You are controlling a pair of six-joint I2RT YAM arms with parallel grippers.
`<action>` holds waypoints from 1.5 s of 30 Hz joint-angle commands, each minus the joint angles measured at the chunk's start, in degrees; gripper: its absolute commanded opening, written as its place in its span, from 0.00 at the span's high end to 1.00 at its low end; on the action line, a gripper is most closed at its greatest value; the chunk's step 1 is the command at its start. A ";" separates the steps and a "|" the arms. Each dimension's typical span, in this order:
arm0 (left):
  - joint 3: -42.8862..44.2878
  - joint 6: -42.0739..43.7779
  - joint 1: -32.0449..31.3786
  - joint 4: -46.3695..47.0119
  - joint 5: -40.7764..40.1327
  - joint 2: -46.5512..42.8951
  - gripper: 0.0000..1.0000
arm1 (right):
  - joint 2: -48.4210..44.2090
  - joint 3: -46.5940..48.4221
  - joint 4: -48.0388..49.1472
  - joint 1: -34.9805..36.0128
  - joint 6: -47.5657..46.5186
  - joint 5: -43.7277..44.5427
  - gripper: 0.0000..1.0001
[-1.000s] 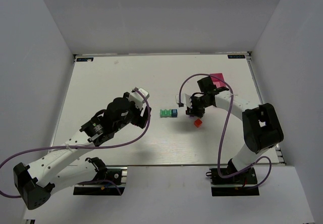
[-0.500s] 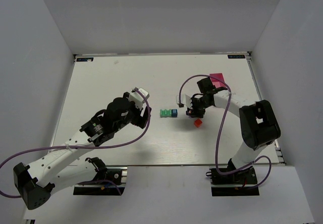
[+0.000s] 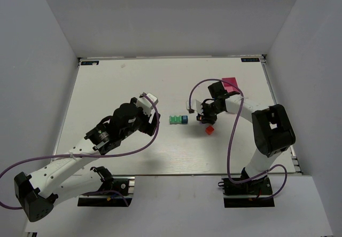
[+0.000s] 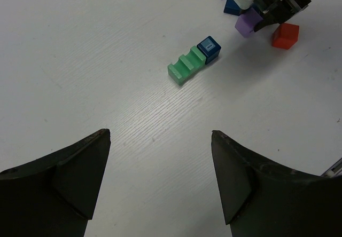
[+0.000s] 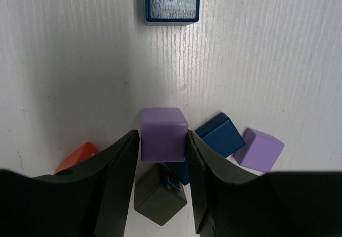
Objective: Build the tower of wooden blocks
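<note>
Right pincer [image 3: 203, 117] pinches a purple cube [image 5: 163, 133] just right of the green stepped block [image 3: 174, 119], which touches a blue cube [image 3: 184, 119] on the tabletop [image 3: 117, 87], likely for stacking there; left pincer [image 4: 160, 141] hangs spread, left of the block, leaving room.

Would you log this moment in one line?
right tool: shut on purple cube | left tool: open, empty | green block, blue cube: touching

green stepped block [image 4: 185, 66] touching blue cube [image 4: 209, 48] | purple cube [image 5: 163, 134] between jaws | red cube [image 4: 285, 35] loose

Purple cube [image 5: 163, 133] inside the right claw [image 5: 163, 140]
</note>
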 commanded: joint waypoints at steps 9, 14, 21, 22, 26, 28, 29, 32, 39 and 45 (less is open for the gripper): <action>-0.88 0.24 0.27 1.24 -0.57 -0.72 0.14 | -1.11 4.19 -4.57 -0.04 0.06 -2.66 0.90; -0.88 0.24 0.27 1.24 -0.57 -0.72 0.14 | -3.40 5.25 -5.97 0.31 0.85 -4.86 0.99; -0.88 0.24 0.27 1.24 -1.09 -0.72 0.14 | -3.93 10.51 -9.40 2.67 3.66 -7.68 1.00; -0.88 0.24 0.27 1.24 -1.09 -0.72 0.14 | -3.67 10.96 -9.49 3.38 4.01 -7.59 1.00; -0.88 0.24 0.27 1.24 -1.62 -0.72 0.14 | -1.91 14.29 -10.37 5.31 5.60 -7.06 1.00; -0.88 0.24 0.27 1.24 -1.62 -0.72 0.14 | -1.03 16.49 -11.07 6.98 6.21 -6.54 1.00; -0.88 0.24 0.27 1.24 -1.62 -0.72 0.14 | 0.10 16.93 -11.42 7.16 6.48 -5.84 1.00; -0.88 0.24 0.27 1.24 -2.14 -0.72 0.14 | 1.69 19.57 -12.39 9.35 7.62 -4.69 1.00; -0.88 0.77 0.27 1.24 -2.15 -1.86 0.14 | 6.87 26.16 -14.59 12.70 12.01 -1.09 1.00; -0.88 0.77 0.27 1.24 -2.15 -2.48 0.14 | 8.64 27.40 -14.33 15.51 14.56 1.38 1.00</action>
